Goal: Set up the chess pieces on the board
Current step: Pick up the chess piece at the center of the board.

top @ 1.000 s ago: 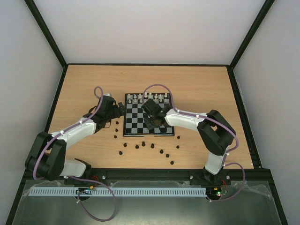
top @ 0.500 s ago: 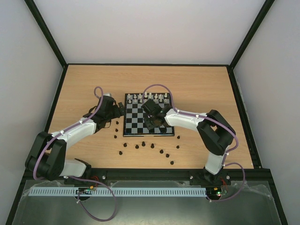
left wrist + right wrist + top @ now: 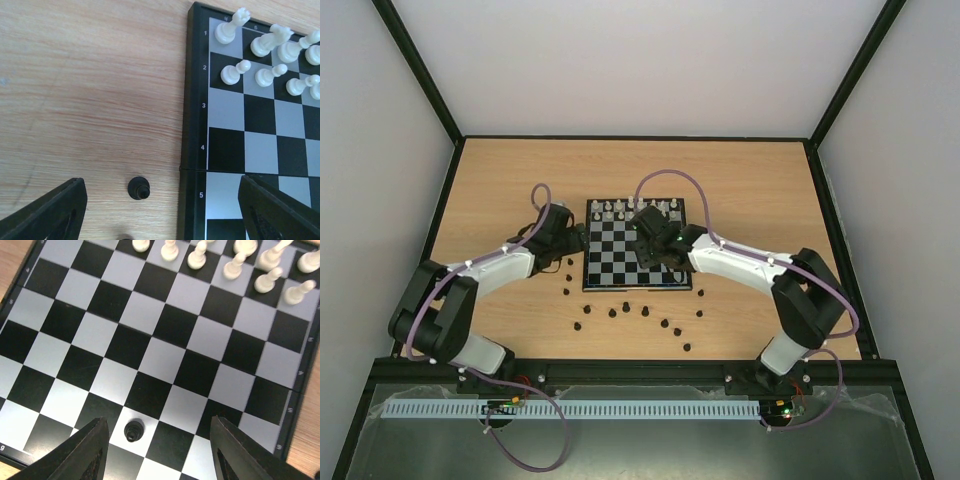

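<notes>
The board (image 3: 610, 264) lies mid-table with white pieces (image 3: 638, 208) along its far rows. My right gripper (image 3: 160, 452) hangs open over the board's near rows. One black piece (image 3: 134, 430) stands free on a pale square between its fingers (image 3: 85, 452), touching neither. My left gripper (image 3: 160, 220) is open beside the board's left border (image 3: 192, 100), straddling a black piece (image 3: 138, 188) that stands on the wood. Several more black chess pieces (image 3: 626, 307) are scattered on the table in front of the board. Seen from above, the left gripper (image 3: 577, 240) and the right gripper (image 3: 650, 238) sit at the board's left edge and centre.
White pieces (image 3: 260, 55) fill the board's first two rows in the left wrist view and stand along the top (image 3: 235, 265) in the right wrist view. Another dark piece (image 3: 125, 237) peeks in at the bottom edge. Black frame rails border the wooden table (image 3: 500, 180).
My right gripper has opened and let go of the black piece, which now stands on the board. Both arms have shifted slightly to the right.
</notes>
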Tool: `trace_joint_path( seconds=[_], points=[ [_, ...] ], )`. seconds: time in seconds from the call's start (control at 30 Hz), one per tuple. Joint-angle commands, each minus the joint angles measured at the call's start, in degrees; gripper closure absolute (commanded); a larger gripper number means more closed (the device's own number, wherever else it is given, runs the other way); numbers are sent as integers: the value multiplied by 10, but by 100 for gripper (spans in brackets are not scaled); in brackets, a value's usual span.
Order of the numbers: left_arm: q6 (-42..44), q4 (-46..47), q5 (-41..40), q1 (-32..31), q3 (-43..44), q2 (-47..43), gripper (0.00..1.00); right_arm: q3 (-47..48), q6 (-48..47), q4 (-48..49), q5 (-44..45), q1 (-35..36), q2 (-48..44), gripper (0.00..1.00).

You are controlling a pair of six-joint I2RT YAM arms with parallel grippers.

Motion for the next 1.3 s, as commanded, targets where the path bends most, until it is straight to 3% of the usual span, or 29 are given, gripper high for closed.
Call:
trace_joint_path(
  seconds=[0.0, 0.27, 0.53, 0.93, 1.27],
  points=[
    [14, -9, 15, 1, 22, 31, 18, -17, 12, -35, 40, -1, -35, 44],
    [19, -7, 6, -2, 33, 61, 42, -47, 22, -39, 39, -12, -69, 46],
    [27, -13, -13, -10, 46, 82, 60, -74, 28, -36, 35, -22, -99, 46],
    [26, -37, -52, -17, 61, 101, 75, -86, 28, -28, 28, -27, -107, 46],
    [24, -66, -76, -28, 75, 107, 72, -88, 28, -27, 30, -29, -107, 46]
  ],
)
